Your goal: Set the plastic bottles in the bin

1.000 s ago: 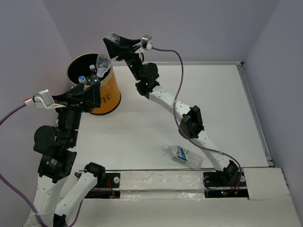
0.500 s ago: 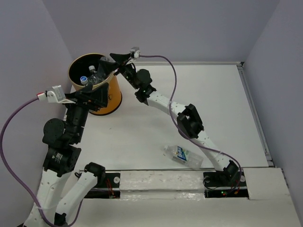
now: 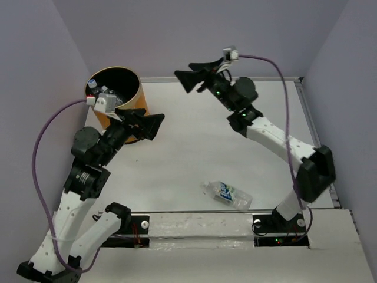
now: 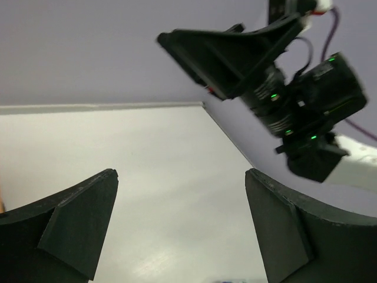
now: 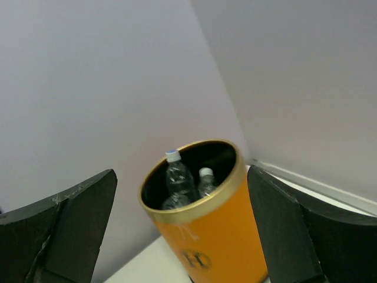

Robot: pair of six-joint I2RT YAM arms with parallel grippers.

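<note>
Right fingers (image 3: 185,79): spread wide and empty. You now see them well to the right of the bin (image 3: 139,88), above the desk (image 3: 194,153). A second ago they hung over the opening pinching a bottle.
Left fingers (image 3: 154,125): spread, with nothing between them. They have swung away from the bin's front rim and now point right across the desk, just beside the bin.
Bin: upright at the desk's far left corner, in the same place as before.
Bottles in the bin (image 5: 177,177): your right wrist view shows two standing inside, caps up.
Labelled bottle (image 3: 228,195): lying on its side near the desk's front edge, well apart from both sets of fingers, unmoved.
</note>
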